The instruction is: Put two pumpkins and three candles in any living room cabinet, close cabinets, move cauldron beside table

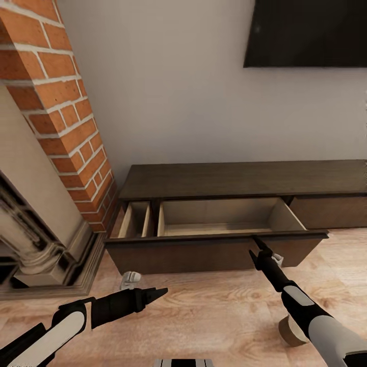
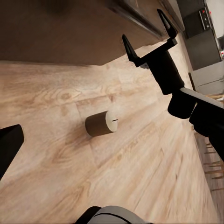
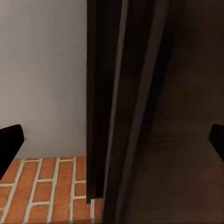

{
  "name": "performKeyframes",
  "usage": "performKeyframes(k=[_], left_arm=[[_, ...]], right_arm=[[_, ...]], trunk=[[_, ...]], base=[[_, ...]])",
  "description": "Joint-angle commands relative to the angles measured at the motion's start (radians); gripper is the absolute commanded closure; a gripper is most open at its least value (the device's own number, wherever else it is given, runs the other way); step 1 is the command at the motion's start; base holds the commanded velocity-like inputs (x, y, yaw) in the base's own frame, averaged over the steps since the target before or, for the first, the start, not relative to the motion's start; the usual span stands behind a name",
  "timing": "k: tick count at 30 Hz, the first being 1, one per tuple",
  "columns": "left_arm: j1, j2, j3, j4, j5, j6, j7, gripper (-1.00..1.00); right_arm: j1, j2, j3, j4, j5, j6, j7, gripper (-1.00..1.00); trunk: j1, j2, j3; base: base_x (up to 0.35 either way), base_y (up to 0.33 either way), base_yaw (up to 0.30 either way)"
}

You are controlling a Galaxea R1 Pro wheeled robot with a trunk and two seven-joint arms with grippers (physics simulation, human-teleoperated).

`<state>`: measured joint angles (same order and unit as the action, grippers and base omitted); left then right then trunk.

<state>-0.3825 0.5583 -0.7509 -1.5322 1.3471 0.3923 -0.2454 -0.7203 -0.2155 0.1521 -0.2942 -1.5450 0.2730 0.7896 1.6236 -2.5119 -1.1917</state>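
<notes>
Fireplace (image 1: 35, 244): stone-coloured surround at the far left of the head view, with a red brick chimney (image 1: 61, 102) rising above it.

Left gripper (image 1: 159, 292): low over the wooden floor (image 1: 214, 306) in front of the cabinet, pointing to the right; its fingers stand wide apart. It holds nothing.

Cabinet (image 1: 244, 181): long, low and dark brown, standing against the pale wall (image 1: 168, 92). Its drawer (image 1: 224, 221) is pulled out, and the pale inside, split by dividers into a narrow left part and a wide right part, has nothing in it.

Right gripper (image 1: 257, 244): at the top edge of the pulled-out drawer front, right of its middle. In the left wrist view its two fingers (image 2: 130, 49) stand spread apart, holding nothing.

Candle (image 2: 100, 123): a short beige cylinder with a small wick, standing upright on the floor in the left wrist view. In the head view it sits near the right forearm, partly hidden behind it.

Screen (image 1: 306, 30): dark panel on the wall above the right end of the cabinet.
</notes>
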Motion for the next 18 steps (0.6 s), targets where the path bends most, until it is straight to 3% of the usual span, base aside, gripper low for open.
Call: performKeyframes(k=[1,9,18], left_arm=[[-0.001,0.0,0.0,0.008,0.009,0.004,0.0,-1.0],[-0.001,-0.001,0.018,0.029,0.008,0.005,0.002,-1.0],[-0.001,-0.002,0.024,0.067,0.009,0.006,0.003,-1.0]], right_arm=[[-0.001,-0.001,0.006,0.001,-0.01,0.006,0.003,-1.0],[-0.001,-0.001,0.006,0.001,-0.01,0.006,0.002,-1.0],[0.0,-0.001,0.003,-0.043,-0.002,0.006,0.001,-1.0]], trunk=[[-0.001,0.0,0.003],[-0.004,0.002,0.034],[-0.008,0.004,0.069]], base=[[0.0,0.0,0.0],[-0.02,0.0,0.0],[-0.293,0.0,0.0]])
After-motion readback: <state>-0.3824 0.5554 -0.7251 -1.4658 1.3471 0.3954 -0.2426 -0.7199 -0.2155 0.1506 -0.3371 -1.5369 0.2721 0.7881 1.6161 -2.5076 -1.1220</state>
